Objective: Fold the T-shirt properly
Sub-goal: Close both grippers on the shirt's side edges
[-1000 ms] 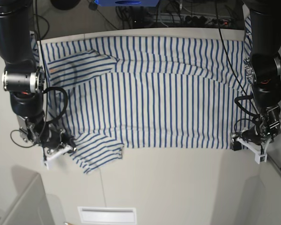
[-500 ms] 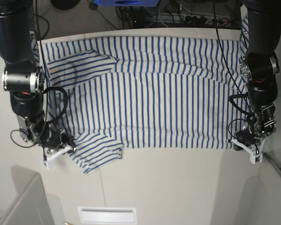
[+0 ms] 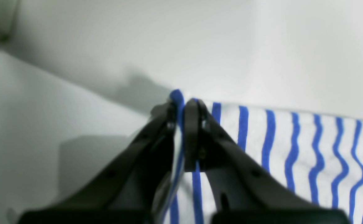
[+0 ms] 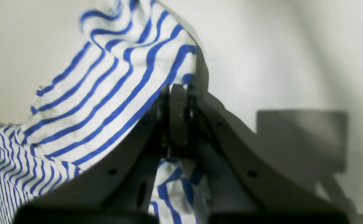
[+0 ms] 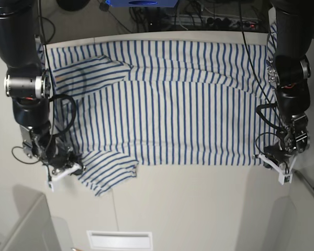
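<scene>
Wrist views: T-shirt (image 3: 293,149) pinched between both jaws.

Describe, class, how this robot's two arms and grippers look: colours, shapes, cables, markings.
Both arms are thick black cylinders with a silver ring joint showing a little red. Loose black cables loop beside each wrist. The left gripper and right gripper have black tapered fingers with small screw holes, and a white bracket sits at each gripper. No markings are readable.
</scene>
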Controlling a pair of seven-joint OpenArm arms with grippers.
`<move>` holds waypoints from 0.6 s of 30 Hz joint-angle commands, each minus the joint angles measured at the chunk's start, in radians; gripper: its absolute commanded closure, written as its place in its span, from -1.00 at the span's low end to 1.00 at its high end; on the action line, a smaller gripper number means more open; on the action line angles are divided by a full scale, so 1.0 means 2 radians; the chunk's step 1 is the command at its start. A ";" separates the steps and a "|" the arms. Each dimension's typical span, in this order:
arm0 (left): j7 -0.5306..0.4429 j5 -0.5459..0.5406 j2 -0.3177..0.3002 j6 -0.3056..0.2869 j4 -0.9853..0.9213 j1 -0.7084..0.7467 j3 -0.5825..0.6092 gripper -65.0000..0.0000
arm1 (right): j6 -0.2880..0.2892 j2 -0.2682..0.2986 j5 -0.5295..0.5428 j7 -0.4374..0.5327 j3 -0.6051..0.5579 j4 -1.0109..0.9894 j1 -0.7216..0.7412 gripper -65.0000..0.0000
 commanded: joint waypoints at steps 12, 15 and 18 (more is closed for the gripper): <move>0.068 -0.052 -0.008 -0.002 0.138 0.031 -0.002 1.00 | 0.005 0.010 0.007 0.011 0.003 0.080 -0.021 1.00; 0.082 -0.092 -0.022 -0.002 0.161 0.053 0.000 1.00 | 0.005 0.010 0.007 0.011 0.004 0.080 -0.022 1.00; 0.084 -0.116 -0.026 -0.002 0.185 0.077 -0.001 1.00 | 0.005 0.015 0.007 0.011 0.004 0.080 -0.023 1.00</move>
